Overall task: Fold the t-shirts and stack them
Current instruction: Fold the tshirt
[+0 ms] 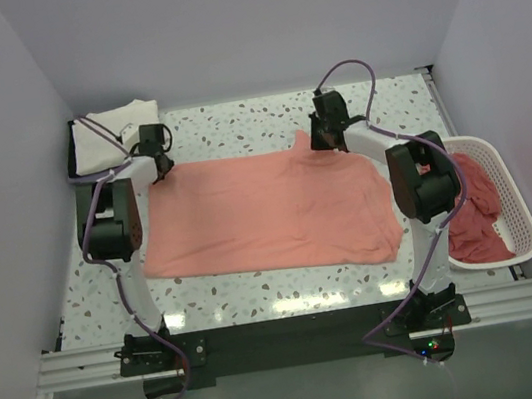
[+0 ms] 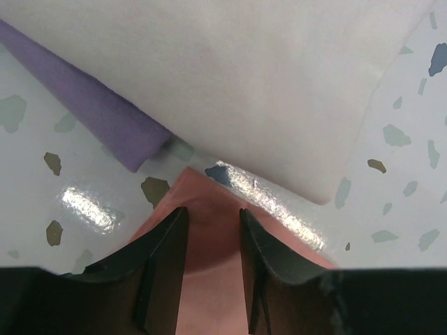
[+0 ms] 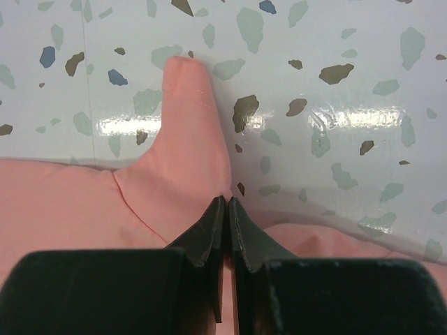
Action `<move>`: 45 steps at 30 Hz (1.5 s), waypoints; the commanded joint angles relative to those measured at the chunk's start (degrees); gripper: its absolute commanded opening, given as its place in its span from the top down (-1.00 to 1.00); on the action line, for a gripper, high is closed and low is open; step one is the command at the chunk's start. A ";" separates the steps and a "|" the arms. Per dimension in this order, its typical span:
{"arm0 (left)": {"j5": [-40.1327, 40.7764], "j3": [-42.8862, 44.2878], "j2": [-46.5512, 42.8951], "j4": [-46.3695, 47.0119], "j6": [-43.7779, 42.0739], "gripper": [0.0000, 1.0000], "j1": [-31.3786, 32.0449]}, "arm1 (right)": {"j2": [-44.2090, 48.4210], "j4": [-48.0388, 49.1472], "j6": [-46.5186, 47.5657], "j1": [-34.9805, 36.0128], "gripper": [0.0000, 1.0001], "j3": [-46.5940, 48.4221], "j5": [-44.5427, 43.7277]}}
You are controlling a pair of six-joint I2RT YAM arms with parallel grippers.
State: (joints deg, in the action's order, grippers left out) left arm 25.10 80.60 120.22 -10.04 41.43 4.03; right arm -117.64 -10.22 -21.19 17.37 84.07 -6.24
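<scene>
A salmon-pink t-shirt [image 1: 268, 214] lies spread flat across the middle of the table. My left gripper [image 1: 162, 170] is at its far left corner. In the left wrist view the gripper [image 2: 213, 209] is open, its fingers straddling that pink corner [image 2: 209, 244]. My right gripper [image 1: 324, 147] is at the far edge by a sleeve [image 3: 188, 125] that lies out on the table. In the right wrist view the gripper [image 3: 227, 199] is shut on the cloth edge at the sleeve's base. A folded cream-white t-shirt [image 1: 114, 132] lies at the back left and also shows in the left wrist view [image 2: 265, 84].
A white lattice basket [image 1: 523, 209] stands at the right edge and holds darker pink-red t-shirts [image 1: 476, 217]. A purple cloth lies under the cream-white shirt. Grey walls close in the table at the back and sides.
</scene>
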 commanded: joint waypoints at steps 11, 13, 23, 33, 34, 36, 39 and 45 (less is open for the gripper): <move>9.96 9.92 4.49 -9.46 1.02 0.10 2.47 | 2.42 4.15 -0.96 0.13 0.88 -0.75 1.41; 11.02 10.89 5.54 -10.78 0.94 0.10 2.47 | 2.07 4.24 -0.96 0.12 0.88 -0.66 1.58; 12.60 15.64 9.94 -15.18 1.81 0.19 3.09 | 1.19 4.68 -1.49 -0.40 0.90 -0.84 2.90; 11.55 14.33 8.02 -14.22 1.29 0.75 3.17 | 4.00 4.33 -1.84 -0.84 0.90 -1.98 2.20; 11.46 13.63 7.49 -13.95 1.02 0.78 3.17 | 4.52 4.24 -1.84 -0.93 0.91 -2.16 1.94; 10.94 12.92 6.08 -13.16 0.67 0.85 3.17 | 6.45 4.15 -2.19 -0.93 0.92 -2.77 1.15; 10.06 10.12 3.98 -11.23 0.49 0.90 3.17 | 9.87 4.50 -3.06 -1.19 0.95 -4.88 -0.96; 8.82 5.11 -0.51 -8.51 0.58 0.97 3.17 | 16.56 3.98 -3.77 -1.54 0.99 -9.09 -3.78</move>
State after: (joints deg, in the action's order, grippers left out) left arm 34.28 88.20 124.31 -20.75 42.33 7.25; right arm -106.37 -8.10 -24.14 16.53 76.53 -6.11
